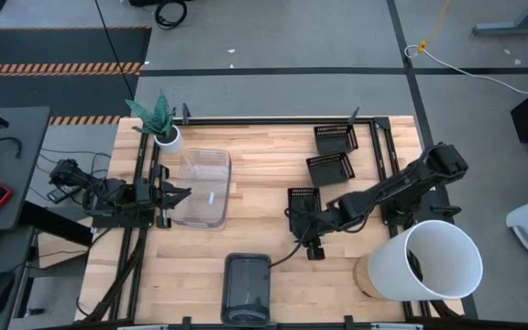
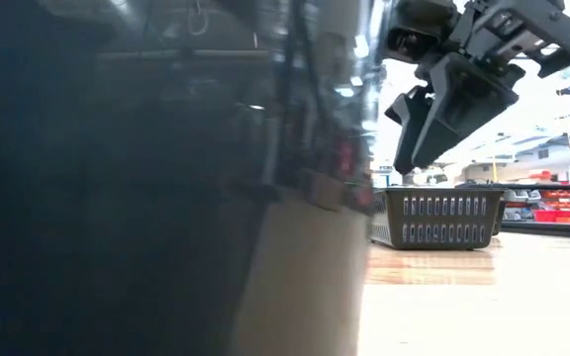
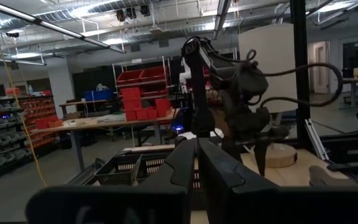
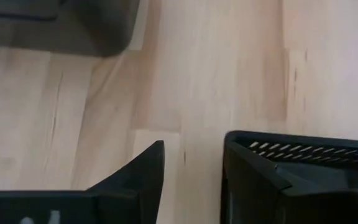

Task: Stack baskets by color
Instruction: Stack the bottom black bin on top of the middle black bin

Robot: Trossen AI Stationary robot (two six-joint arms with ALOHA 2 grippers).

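The table (image 1: 273,247) is pale wood planks, smooth and matt. The clear basket (image 1: 203,188) is glossy see-through plastic. The black slotted baskets (image 1: 329,169) look matt plastic, the white bucket (image 1: 434,261) smooth.

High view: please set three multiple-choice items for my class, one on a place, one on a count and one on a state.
1. Where is the plant pot?
A inside a black basket
B by the clear bin, on the left arm's side
C under the right arm

2. How many black baskets are there?
A two
B three
C five

3. The right claw is:
A open
B shut on a basket
C shut on the pot

Answers:
1 B: the pot stands just off the bin's corner.
2 B: three slotted baskets lie in a row by the right arm.
3 A: its fingers stand apart, at the edge of one basket.
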